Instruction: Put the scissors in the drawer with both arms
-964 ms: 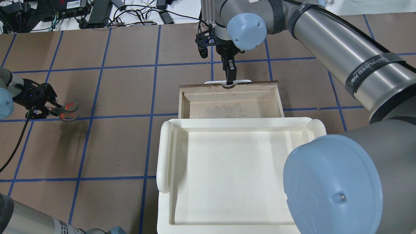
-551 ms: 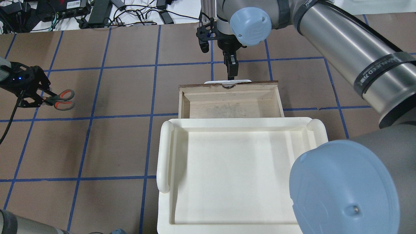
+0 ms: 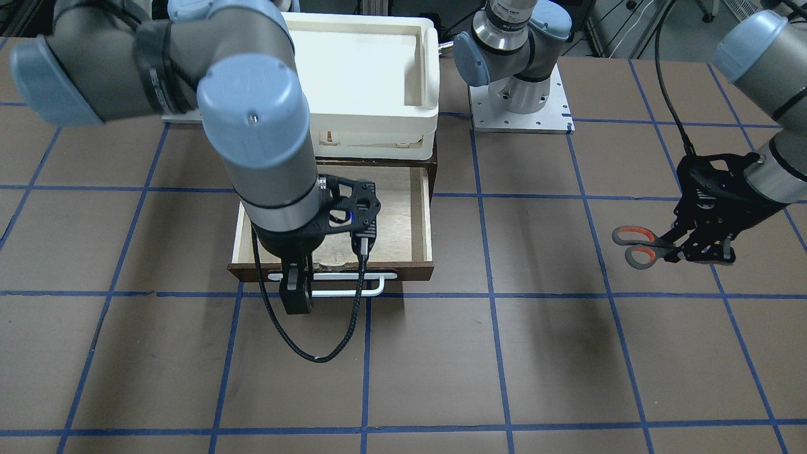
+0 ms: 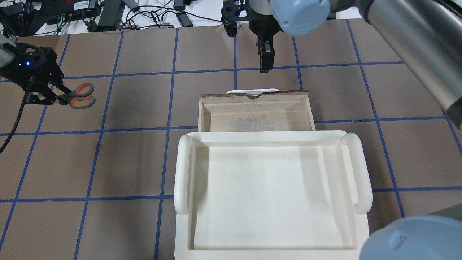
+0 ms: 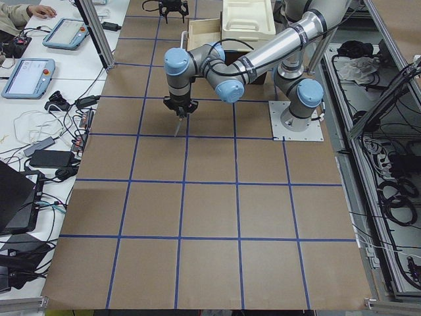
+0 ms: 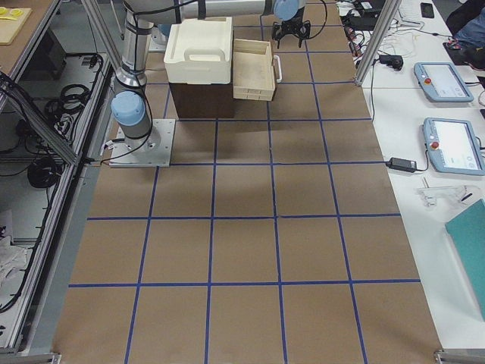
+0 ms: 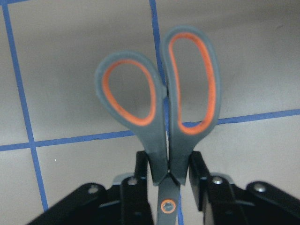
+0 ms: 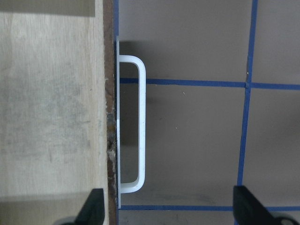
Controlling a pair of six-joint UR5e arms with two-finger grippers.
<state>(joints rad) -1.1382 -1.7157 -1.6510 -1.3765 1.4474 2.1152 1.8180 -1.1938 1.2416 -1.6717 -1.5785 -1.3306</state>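
above matte blue-gridded brown table (image 4: 137, 162), left tool (image 4: 57, 98) pinches oval-looped grey scissors (image 4: 80, 95).

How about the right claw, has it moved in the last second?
Yes. Overhead, the right claw has left the drawer handle, rising straight up.

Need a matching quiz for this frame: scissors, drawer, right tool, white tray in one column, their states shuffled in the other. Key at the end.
1. scissors
2. drawer
3. right tool
4. white tray

A. pulled out, nothing inside
B. open, empty, out past the white handle
C. on top of the cabinet
D. clamped in the left tool, off to the side

Pairs: 1-D, 2-A, 3-B, 4-C
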